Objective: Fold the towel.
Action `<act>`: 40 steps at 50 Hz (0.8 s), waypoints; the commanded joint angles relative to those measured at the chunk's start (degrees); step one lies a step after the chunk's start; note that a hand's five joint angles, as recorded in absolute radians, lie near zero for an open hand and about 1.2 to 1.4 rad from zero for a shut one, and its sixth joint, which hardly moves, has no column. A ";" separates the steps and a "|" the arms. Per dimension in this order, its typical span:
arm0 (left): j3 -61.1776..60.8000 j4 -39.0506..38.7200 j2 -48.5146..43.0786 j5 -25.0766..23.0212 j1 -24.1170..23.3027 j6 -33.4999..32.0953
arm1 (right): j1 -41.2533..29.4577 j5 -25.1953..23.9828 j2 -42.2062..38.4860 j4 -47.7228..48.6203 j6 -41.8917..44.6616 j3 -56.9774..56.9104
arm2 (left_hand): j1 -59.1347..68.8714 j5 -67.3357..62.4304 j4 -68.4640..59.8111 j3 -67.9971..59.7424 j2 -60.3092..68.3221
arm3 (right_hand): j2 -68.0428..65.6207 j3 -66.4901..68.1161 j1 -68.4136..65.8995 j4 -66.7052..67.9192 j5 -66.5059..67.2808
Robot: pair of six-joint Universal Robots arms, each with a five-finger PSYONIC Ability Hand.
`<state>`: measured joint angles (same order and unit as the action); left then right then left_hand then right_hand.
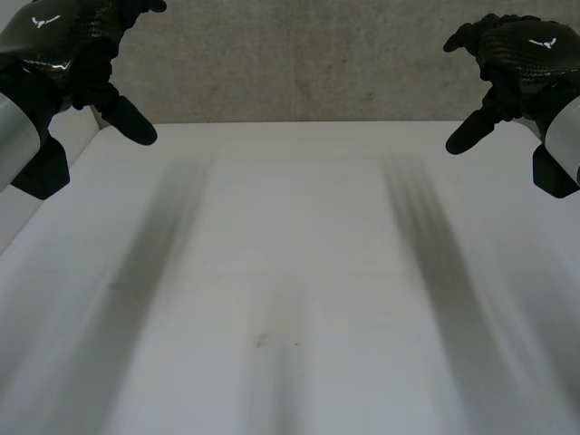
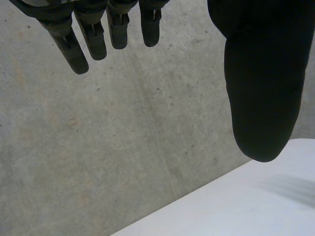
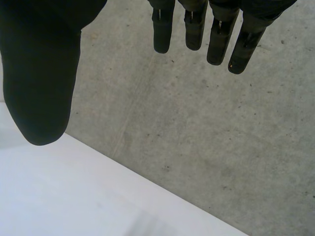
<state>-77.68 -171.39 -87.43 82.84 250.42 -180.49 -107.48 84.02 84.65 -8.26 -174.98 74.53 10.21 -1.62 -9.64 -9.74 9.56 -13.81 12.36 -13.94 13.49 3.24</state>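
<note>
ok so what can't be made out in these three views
- Head view: the black left hand and black right hand are cut off by the frame's edges.
- Head view: the white table has its near edge past the frame.
- Wrist views: each palm is cut off by the frame; each thumb hides part of the grey concrete floor and the table's far edge.

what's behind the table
A grey concrete floor lies behind the table. The left hand and right hand, both with fingers open, cover parts of the floor in the head view, so those parts are hidden.
</note>
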 commanded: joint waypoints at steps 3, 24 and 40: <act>-0.01 -0.08 -0.02 -0.05 -0.02 0.05 | -0.01 0.01 0.60 0.08 0.51 -0.61 | -0.16 1.57 -0.41 -0.31 0.49 | 3.81 -2.36 3.94 -3.49 -3.24; -0.19 -0.08 -0.02 -0.14 -0.19 0.14 | -0.01 0.01 0.78 0.08 0.87 -0.70 | -0.16 1.57 -0.41 -0.31 0.49 | 3.81 -2.36 3.94 -3.49 -3.24; -1.77 -4.04 -0.72 -0.22 -0.19 -0.13 | -0.01 -0.26 0.25 -0.18 3.40 -0.61 | 1.02 0.39 -1.58 -1.49 1.67 | 3.81 -2.36 3.94 -3.49 -3.24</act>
<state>-79.14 -174.53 -87.47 82.69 250.23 -180.59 -107.50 84.02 85.25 -8.22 -173.91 73.92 10.21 -1.62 -9.64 -9.76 9.56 -13.81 12.36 -13.94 13.49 3.25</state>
